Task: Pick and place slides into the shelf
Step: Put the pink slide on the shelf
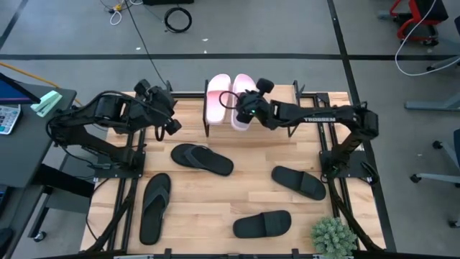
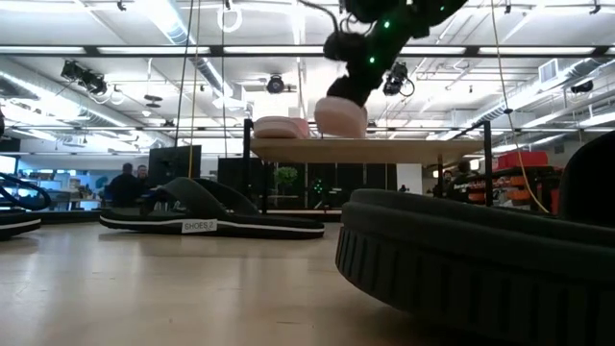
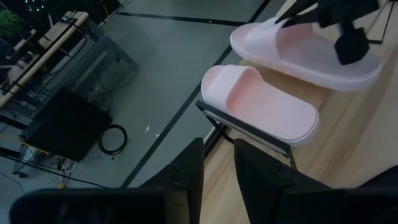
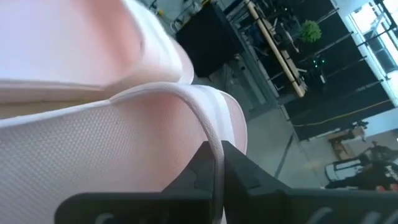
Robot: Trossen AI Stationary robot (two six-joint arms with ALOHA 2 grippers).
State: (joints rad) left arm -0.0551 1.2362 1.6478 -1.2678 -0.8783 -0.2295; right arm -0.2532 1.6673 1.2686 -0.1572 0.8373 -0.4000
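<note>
Pale wood forms the tabletop [image 1: 237, 198], and open board is left between the four black slides scattered over its near half. A thong flip-flop [image 1: 154, 207] lies by the left edge, a second [image 1: 203, 159] near the middle; two wide-strap slides [image 1: 298, 182] [image 1: 262, 224] lie to the right, well apart. At the far edge stands the shelf [image 2: 365, 149], thin black frame under a light board. On its top board two pink slides are set side by side, the left one [image 1: 216, 98] lying free. The right one [image 1: 241, 115] is gripped at its strap by the closed jaws of the right gripper [image 1: 248, 108]. The left gripper [image 1: 169, 122] hangs beside the shelf's left end, jaws slightly parted, holding nothing.
</note>
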